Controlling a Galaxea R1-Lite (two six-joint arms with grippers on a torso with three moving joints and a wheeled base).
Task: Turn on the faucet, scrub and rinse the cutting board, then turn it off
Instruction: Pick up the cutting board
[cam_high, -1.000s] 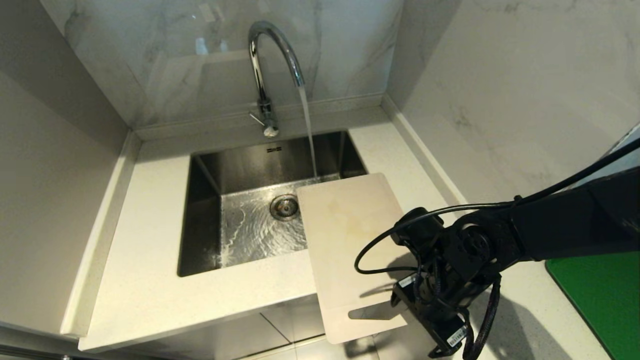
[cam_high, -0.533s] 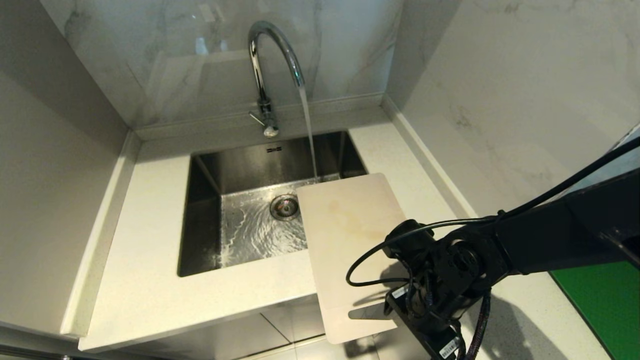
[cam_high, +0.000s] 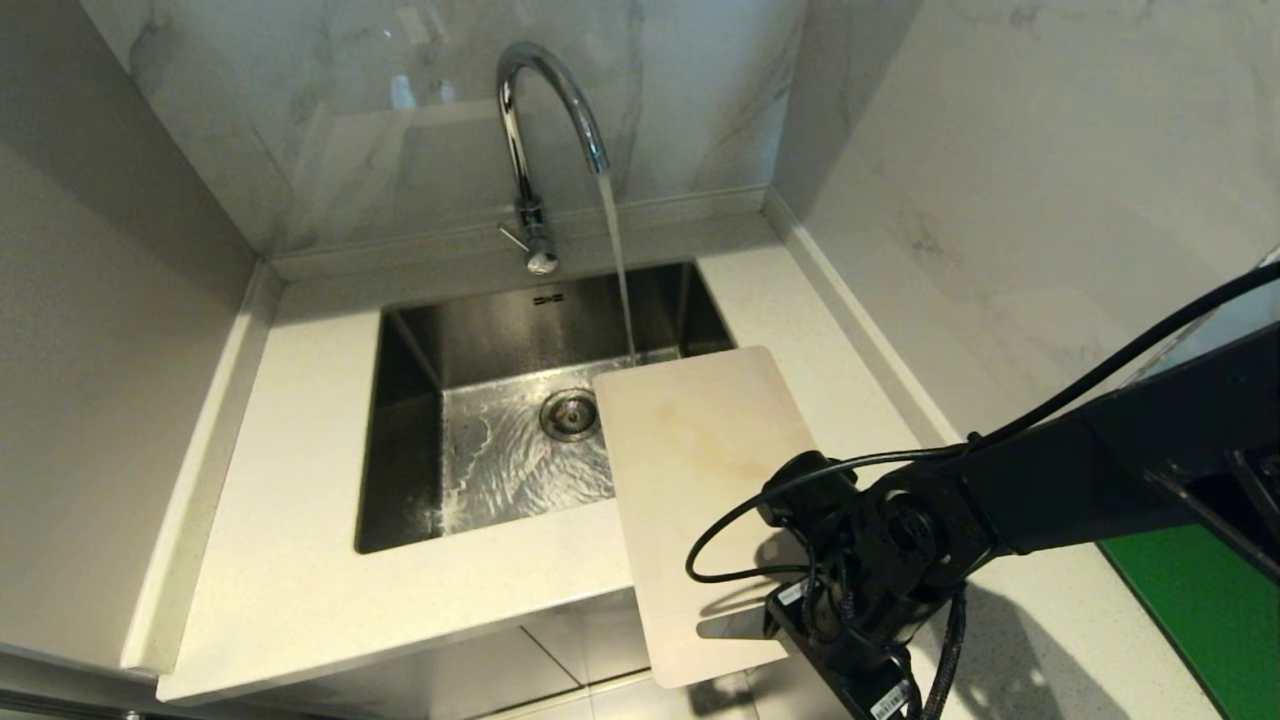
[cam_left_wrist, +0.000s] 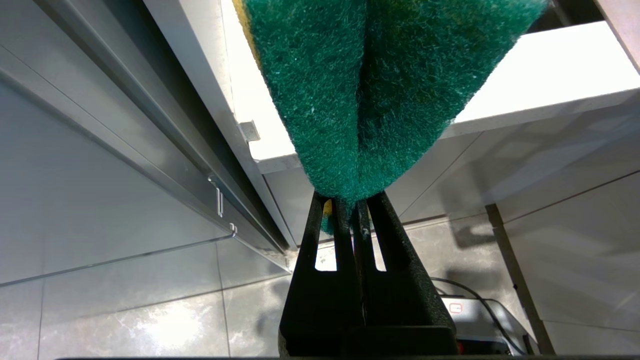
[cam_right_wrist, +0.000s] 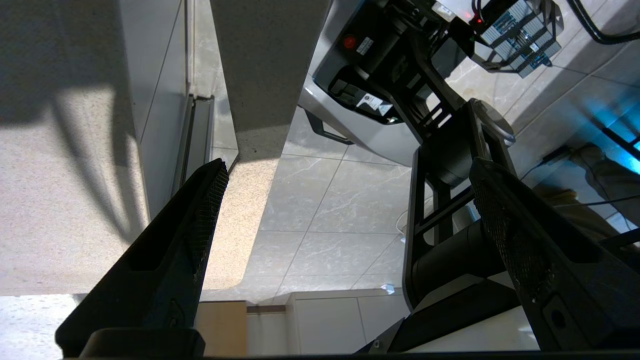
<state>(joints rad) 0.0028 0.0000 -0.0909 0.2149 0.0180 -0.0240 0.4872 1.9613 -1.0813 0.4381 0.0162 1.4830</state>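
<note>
The right gripper (cam_right_wrist: 345, 200), jaws spread wide and holding nothing, sits at the near end of the cutting board (cam_high: 700, 470), beside the board's handle slot, where that end juts past the counter's front edge; its arm reaches in from the right of the board. In the right wrist view one finger (cam_right_wrist: 200, 220) lies over the board's top face while the other stands well apart over the floor. The cutting board lies flat on the counter (cam_high: 290, 560), its far corner overhanging the sink (cam_high: 480, 450). Beyond the board, the faucet (cam_high: 530, 130) stands at the back of the sink, and a stream of water (cam_high: 618, 270) falls from its spout just past the board's far edge. To the right of the board lies a green mat (cam_high: 1210, 600). The left gripper (cam_left_wrist: 357, 205), well above the counter's height and out in front of its edge, is clenched on a green scouring sponge (cam_left_wrist: 380, 85).
</note>
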